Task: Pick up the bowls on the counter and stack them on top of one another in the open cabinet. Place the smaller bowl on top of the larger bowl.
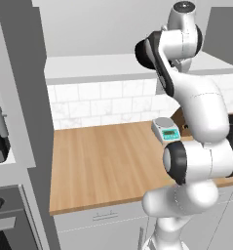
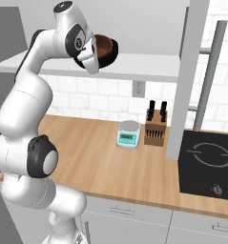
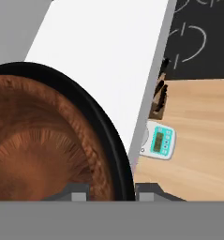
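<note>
Up high, brown bowl (image 3: 43, 140) nests inside black bowl (image 3: 114, 140).

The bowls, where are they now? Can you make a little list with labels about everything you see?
smaller bowl: reddish-brown wooden, sitting inside the black one
larger bowl: glossy black, on the shelf, its rim ringing the brown bowl in the hand view
open cabinet: light grey shelf above the counter
gripper: up at the bowls; open or shut cannot be told
counter: light wood, no bowls on it
also on the counter: kitchen scale, knife block
beside the counter: black cooktop
</note>
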{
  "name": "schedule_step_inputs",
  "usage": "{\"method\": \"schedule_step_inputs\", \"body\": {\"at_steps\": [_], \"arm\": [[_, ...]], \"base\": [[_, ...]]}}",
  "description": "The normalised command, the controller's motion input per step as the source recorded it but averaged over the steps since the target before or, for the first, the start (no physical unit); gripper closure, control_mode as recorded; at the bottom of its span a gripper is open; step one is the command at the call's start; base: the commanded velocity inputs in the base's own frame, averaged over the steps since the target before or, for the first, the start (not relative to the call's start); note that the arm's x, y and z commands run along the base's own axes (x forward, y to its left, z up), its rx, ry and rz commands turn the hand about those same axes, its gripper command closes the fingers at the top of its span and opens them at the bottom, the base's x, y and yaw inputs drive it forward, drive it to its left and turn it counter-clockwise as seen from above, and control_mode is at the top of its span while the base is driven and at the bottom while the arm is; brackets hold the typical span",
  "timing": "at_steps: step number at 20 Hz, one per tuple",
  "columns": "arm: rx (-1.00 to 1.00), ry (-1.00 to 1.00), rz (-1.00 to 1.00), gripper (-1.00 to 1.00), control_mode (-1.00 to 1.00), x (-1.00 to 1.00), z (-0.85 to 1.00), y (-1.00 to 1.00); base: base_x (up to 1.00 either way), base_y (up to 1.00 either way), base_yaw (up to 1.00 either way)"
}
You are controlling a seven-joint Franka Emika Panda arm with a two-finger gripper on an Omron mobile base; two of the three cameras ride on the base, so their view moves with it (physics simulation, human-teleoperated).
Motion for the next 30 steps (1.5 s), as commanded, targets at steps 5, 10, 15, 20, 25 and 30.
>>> {"method": "schedule_step_inputs", "body": {"at_steps": [5,10,15,20,25,30], "arm": [[0.0,0.03,0.0,-1.0,-1.0,0.81,-0.28,0.13],[0.0,-0.09,0.0,-1.0,-1.0,0.05,-0.09,-0.01],[0.02,-0.24,0.0,-1.0,-1.0,-0.8,-0.37,-0.31],[0.09,-0.37,0.0,-1.0,-1.0,-1.0,-1.0,-0.73],[0.07,-0.16,0.0,-1.0,-1.0,-1.0,-1.0,-0.83],[0.03,-0.09,0.0,-1.0,-1.0,-1.0,-1.0,-0.9]], "base": [[0.0,0.0,0.0],[0.0,0.0,0.0],[0.0,0.0,0.0],[0.0,0.0,0.0],[0.0,0.0,0.0],[0.0,0.0,0.0]]}}
